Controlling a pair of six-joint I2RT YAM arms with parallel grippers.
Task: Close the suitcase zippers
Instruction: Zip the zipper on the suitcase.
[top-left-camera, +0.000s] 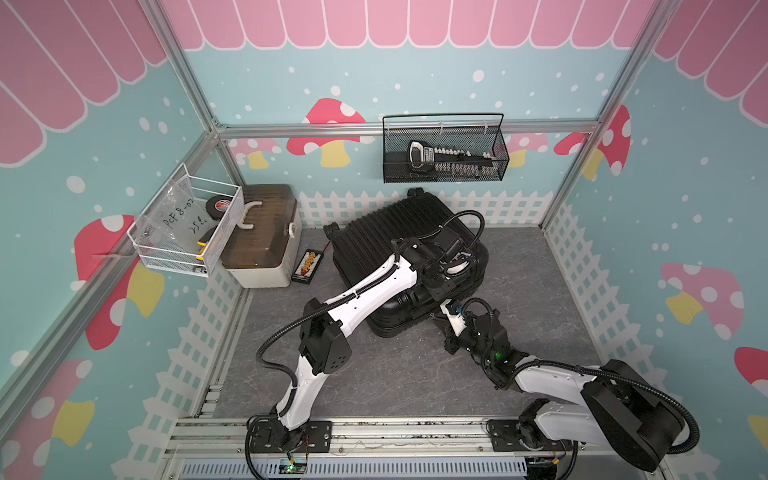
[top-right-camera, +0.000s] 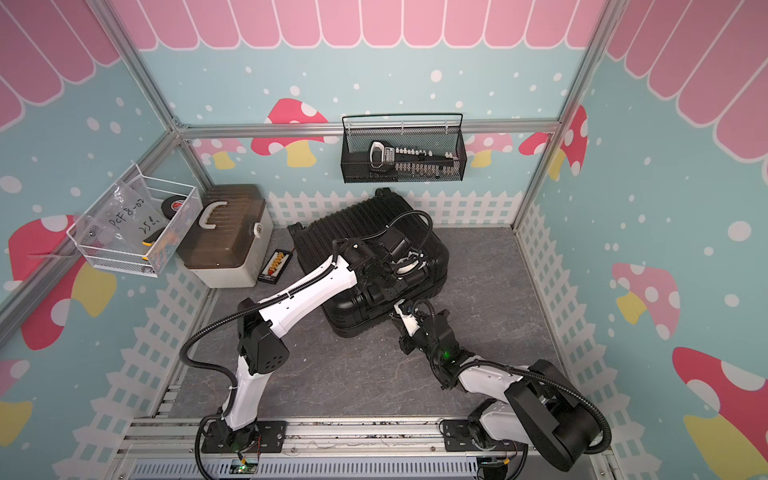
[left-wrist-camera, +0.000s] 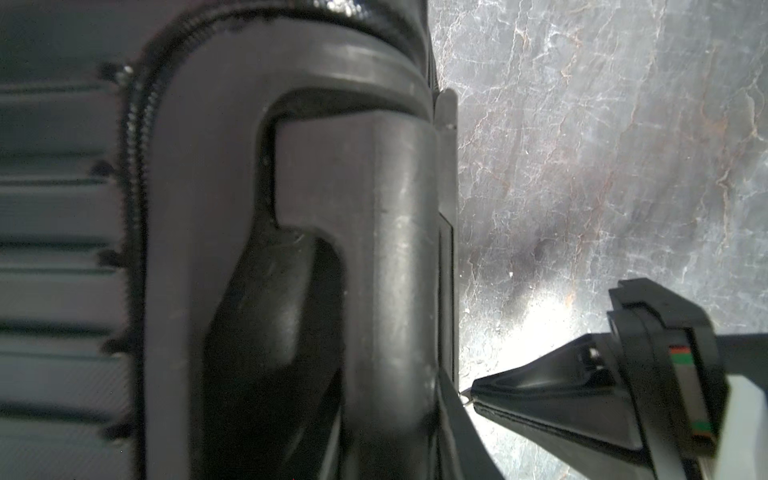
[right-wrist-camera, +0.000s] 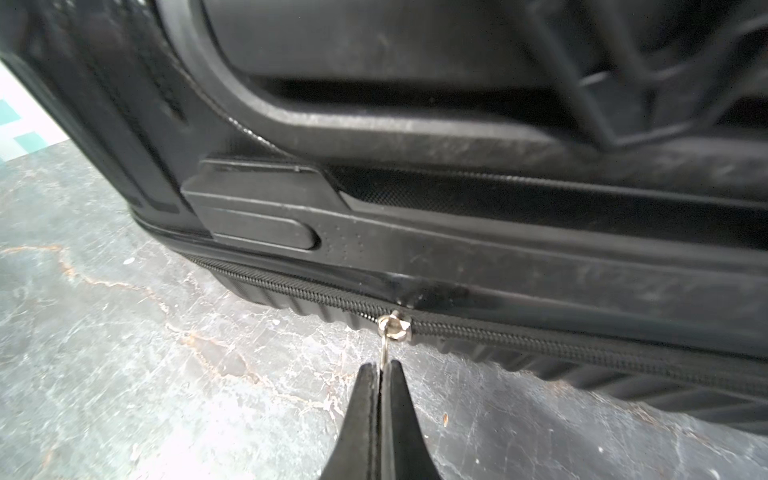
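Observation:
The black ribbed suitcase (top-left-camera: 386, 232) (top-right-camera: 353, 228) lies flat on the grey floor in both top views. My left gripper (top-left-camera: 442, 291) (left-wrist-camera: 395, 415) reaches over its lid and is shut on the suitcase's side handle (left-wrist-camera: 395, 249). A dark finger sits on each side of the handle bar. My right gripper (top-left-camera: 436, 322) (top-right-camera: 392, 318) (right-wrist-camera: 380, 365) is at the case's near edge, shut on the thin metal pull tab (right-wrist-camera: 385, 349) of a silver zipper slider (right-wrist-camera: 395, 326). The zipper track (right-wrist-camera: 540, 340) runs along the rim seam on both sides of the slider. In the left wrist view the right gripper (left-wrist-camera: 476, 395) stops just short of the rim.
A white box with a brown lid (top-left-camera: 262, 237) stands at the back left, with a small black tray of coloured parts (top-left-camera: 306, 266) beside the suitcase. A white wire basket (top-left-camera: 187, 224) hangs on the left wall and a black mesh basket (top-left-camera: 444, 149) on the back wall.

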